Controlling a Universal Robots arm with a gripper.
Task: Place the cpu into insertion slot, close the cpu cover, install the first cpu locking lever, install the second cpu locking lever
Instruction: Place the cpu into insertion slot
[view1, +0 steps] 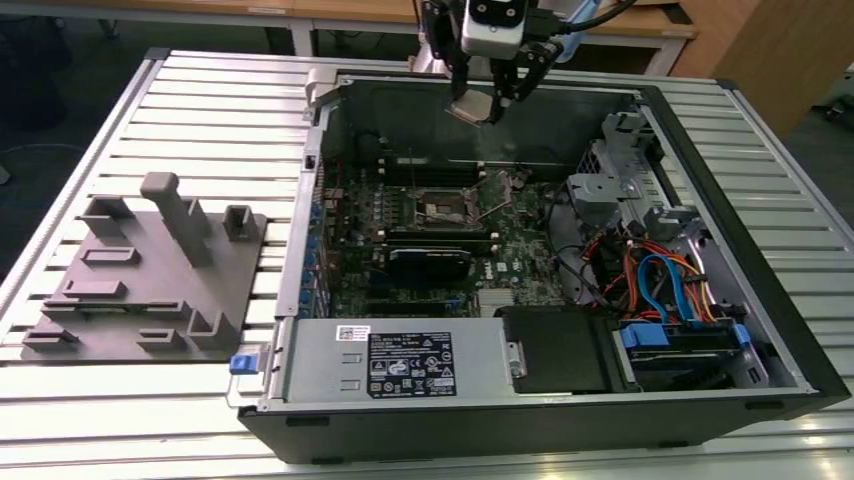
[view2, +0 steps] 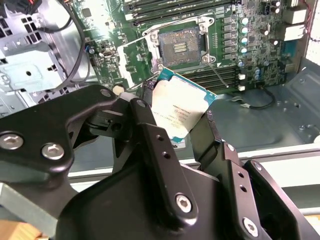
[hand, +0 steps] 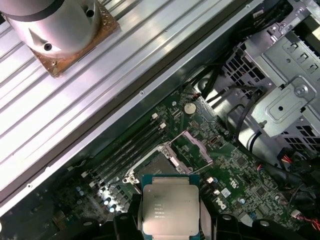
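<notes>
My gripper (view1: 478, 104) hangs high over the back wall of the open computer case, shut on the cpu (view1: 470, 108). In both wrist views the cpu (view2: 181, 106) (hand: 170, 204) is a pale silver square with a teal rim, pinched by its edges between two black fingers (view2: 150, 135). The insertion slot (view1: 447, 207) (view2: 182, 45) (hand: 152, 166) lies below on the green motherboard, dark and bare inside its silvery rim. The cpu cover (view2: 136, 62) (hand: 198, 147) stands swung open beside the slot. Thin wire levers (view2: 216, 75) stick up loose near the slot.
A grey fixture plate (view1: 147, 270) with upright blocks lies on the slatted table at the exterior view's left. Inside the case are a power supply (view1: 387, 360), a metal drive cage (view1: 625, 180), bundled cables (view1: 654, 280) and a black block (view1: 427, 262) in front of the slot.
</notes>
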